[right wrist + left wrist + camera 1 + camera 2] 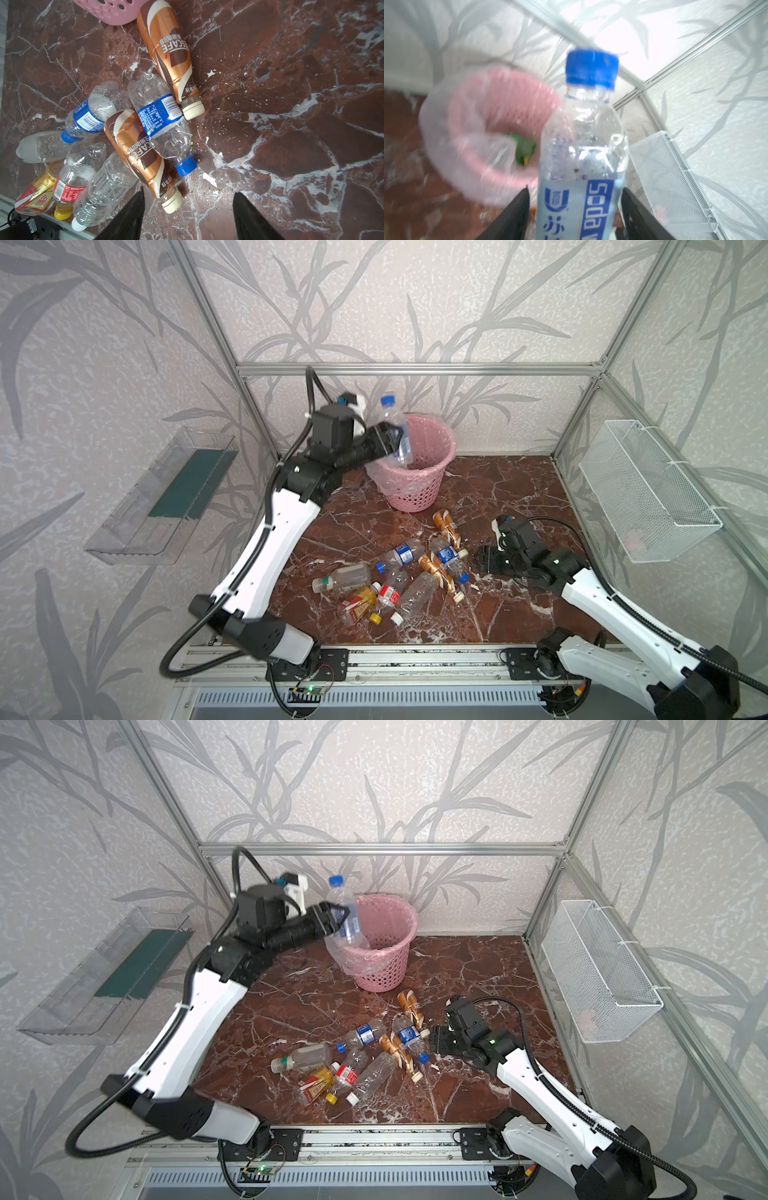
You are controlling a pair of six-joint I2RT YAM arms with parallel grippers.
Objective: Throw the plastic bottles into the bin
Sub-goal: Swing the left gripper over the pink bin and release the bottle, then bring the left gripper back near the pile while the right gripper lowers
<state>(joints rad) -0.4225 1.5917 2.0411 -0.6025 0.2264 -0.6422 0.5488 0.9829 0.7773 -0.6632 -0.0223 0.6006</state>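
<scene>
Over the rim of the pink bin, the left hand stands around a clear soda-water bottle with a blue cap. The bottle is roughly upright, and its base dips into the bin's mouth in both top views. That spot makes sense: a bottle let go there should drop inside rather than onto the tabletop. In the left wrist view the black fingers show a sliver of gap on each side of the label, so I judge this hand open and the bottle slipping free, though blur leaves some doubt. Something green, likely another bottle, lies at the bottom of the bin, and a clear bag is folded out over the bin's rim. The other bottles lie in a heap in front of the bin. The right hand hovers low just beside that heap, fingers apart and empty, aimed near the cream cap of a coffee bottle, probably placed for the next pick.
</scene>
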